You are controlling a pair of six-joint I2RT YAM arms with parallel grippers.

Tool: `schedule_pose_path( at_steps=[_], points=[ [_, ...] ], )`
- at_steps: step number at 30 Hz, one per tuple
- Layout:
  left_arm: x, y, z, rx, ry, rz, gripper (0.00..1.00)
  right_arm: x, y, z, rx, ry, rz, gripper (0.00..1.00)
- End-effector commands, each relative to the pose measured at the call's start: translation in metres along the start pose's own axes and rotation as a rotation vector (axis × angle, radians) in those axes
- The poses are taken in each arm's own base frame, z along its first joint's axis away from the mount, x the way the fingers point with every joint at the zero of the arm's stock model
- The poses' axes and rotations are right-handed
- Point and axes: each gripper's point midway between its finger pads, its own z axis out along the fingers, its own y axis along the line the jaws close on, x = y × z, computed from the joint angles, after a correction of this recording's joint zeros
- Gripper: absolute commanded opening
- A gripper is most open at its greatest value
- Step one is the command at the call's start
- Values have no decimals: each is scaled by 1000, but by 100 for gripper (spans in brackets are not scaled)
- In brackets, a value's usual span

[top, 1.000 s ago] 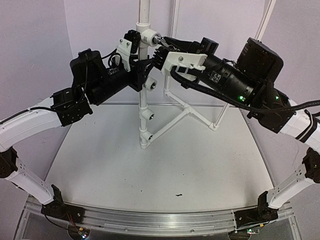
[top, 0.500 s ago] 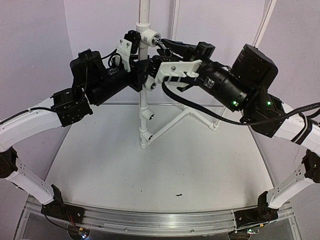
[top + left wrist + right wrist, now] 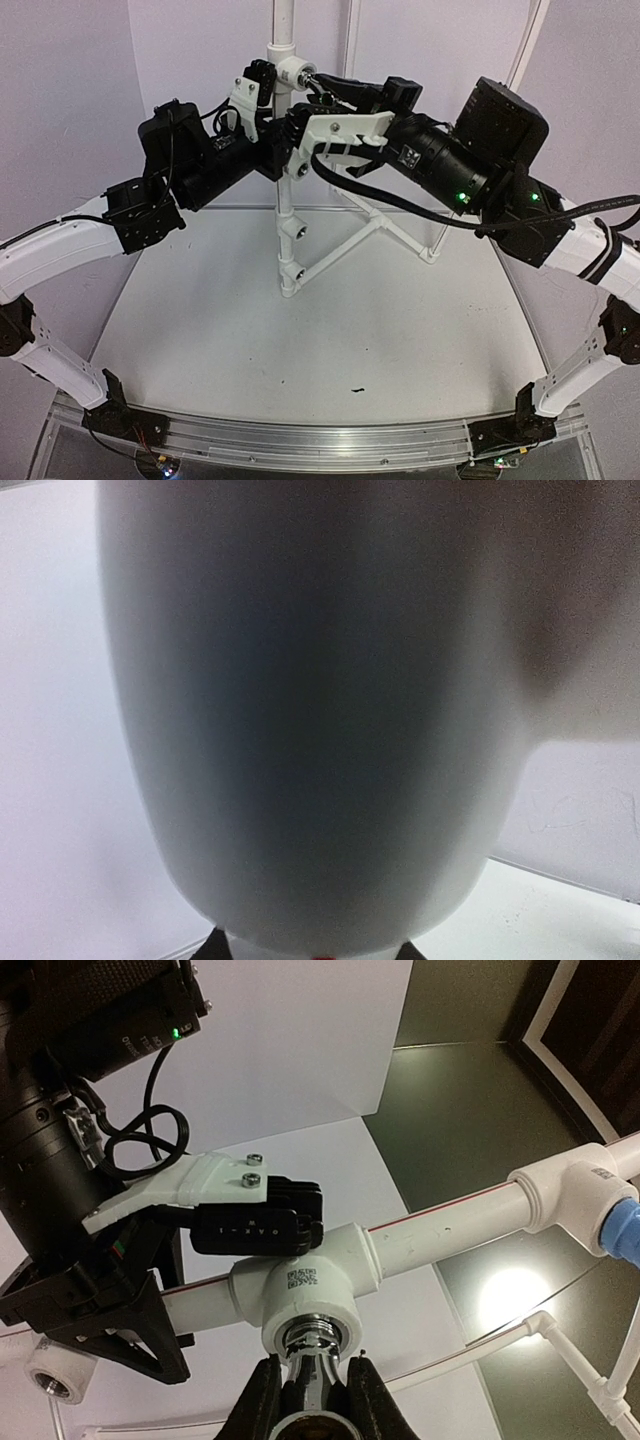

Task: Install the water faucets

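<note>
Pinching the small shiny chrome metal faucet (image 3: 314, 1338) between the narrowed fingers of the right gripper (image 3: 314, 1370) and pressing its threaded stub to the round mouth of the white plastic tee fitting (image 3: 335, 1265). Clamping the white plastic pipe (image 3: 455, 1222) just beside that tee with the left gripper (image 3: 262, 1230), high above the pale table (image 3: 300, 330).

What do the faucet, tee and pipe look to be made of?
Faucet: metal, probably chrome-plated; its threaded end shines with mirror-like glints. Tee: white plastic, likely PVC, smooth and slightly glossy, with a small printed code label on it. Pipe: the same white plastic by its look, duller in finish, with a thin red line along its length.
</note>
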Motion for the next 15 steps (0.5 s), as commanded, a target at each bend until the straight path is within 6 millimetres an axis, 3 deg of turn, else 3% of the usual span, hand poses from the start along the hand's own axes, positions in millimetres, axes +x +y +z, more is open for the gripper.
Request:
schedule_pose_path(
  at_steps=[1,15],
  points=[
    [129,-39,-9,84,394,-71,0,-3,-34,-2,68,-18,88,0],
    [129,-43,-9,97,394,-70,0,-4,-39,1,85,-19,201,0]
  ],
)
